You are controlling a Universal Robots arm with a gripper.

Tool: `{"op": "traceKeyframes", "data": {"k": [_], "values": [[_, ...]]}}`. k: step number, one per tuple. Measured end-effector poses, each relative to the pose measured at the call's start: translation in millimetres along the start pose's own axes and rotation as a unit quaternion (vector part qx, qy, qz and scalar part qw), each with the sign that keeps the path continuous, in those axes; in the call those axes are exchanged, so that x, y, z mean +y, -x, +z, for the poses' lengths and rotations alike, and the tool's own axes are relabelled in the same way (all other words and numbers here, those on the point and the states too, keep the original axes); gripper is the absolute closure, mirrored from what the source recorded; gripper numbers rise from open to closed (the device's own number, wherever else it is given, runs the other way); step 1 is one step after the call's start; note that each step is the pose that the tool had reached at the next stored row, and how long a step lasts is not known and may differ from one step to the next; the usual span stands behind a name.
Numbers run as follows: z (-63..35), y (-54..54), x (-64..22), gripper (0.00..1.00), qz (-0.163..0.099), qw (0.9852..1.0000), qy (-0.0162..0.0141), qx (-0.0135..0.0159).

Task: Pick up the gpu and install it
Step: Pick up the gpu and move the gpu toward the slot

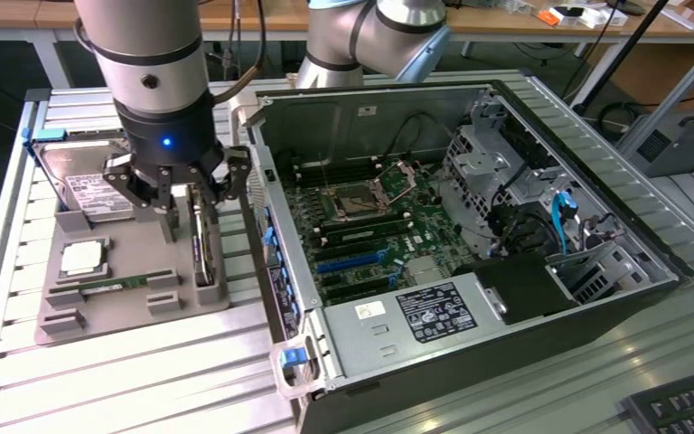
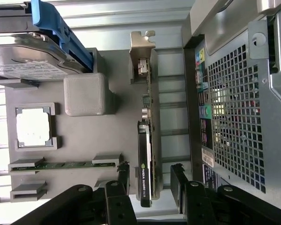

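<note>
A: Gripper [image 2: 150, 168] with its jaws spread wide and nothing grasped. One finger [image 2: 123, 180] stands on each side of the gpu [image 2: 146, 136], apart from both faces. What does a sound pick-up demand here?

B: Judged from this stance, a straight descent with the fingers kept parallel to the card. They should close on its flat faces near mid-length, so that it lifts level out of its slot. A skewed grip would likely jam it against the grey holder [image 2: 112, 140].

A: And the card itself?

B: Thin and flat, it stands on its long edge in the holder on the desk [image 1: 142, 371]. A black cooler, with a printed label along its upper edge, covers the near part. The green board shows beyond it, and a silver bracket [image 2: 141, 49] closes the far end.

A: Beyond the holder?

B: The open computer case [image 1: 360, 334] lies just beside it with its motherboard [image 1: 383, 235] exposed. The expansion slots [image 1: 341, 264] there look like the seat meant for the card.
</note>
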State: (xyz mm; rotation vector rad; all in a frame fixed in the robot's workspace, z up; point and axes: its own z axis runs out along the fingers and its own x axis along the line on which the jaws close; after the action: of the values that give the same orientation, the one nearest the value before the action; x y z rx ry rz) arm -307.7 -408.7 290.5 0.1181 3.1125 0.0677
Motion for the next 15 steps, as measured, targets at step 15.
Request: {"op": "traceKeyframes", "data": {"k": [15], "values": [[32.9, -5.0, 25.4, 0.52, 0.0, 1.0, -0.0041, -0.0003]]}}
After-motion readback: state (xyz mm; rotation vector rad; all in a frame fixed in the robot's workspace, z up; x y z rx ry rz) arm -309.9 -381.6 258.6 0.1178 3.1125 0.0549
